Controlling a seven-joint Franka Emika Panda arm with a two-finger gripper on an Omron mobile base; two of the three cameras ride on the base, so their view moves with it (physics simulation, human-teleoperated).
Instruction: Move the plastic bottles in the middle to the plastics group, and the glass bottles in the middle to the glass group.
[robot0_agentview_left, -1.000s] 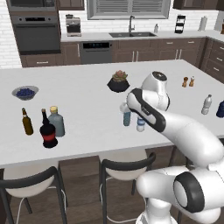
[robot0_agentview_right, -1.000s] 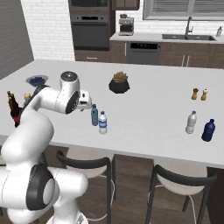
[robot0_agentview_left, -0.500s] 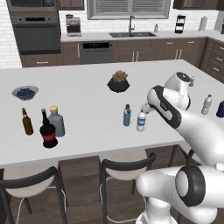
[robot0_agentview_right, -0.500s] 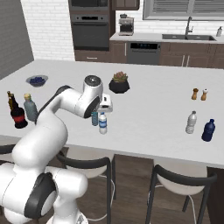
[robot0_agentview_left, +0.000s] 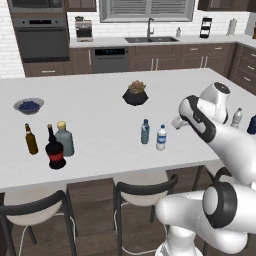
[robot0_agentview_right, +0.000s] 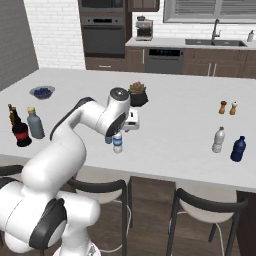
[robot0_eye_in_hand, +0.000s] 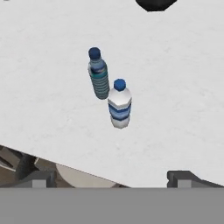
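Approach step: pincer (robot0_agentview_right: 134, 120) spread wide and empty above the labelled bottle (robot0_eye_in_hand: 119, 104) (blue-tinted bottle (robot0_eye_in_hand: 99, 75) just beside); next, descend and close.

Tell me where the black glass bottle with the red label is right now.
The black bottle stands at the counter's left end in the left base view, near the front edge, between the slim brown bottle and the grey-blue flask.

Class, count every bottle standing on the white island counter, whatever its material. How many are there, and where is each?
7. At one end: brown bottle, black bottle, grey-blue flask. In the middle: blue-tinted bottle, labelled clear bottle. At the other end: pale-capped bottle, dark blue container. The arm may hide others.
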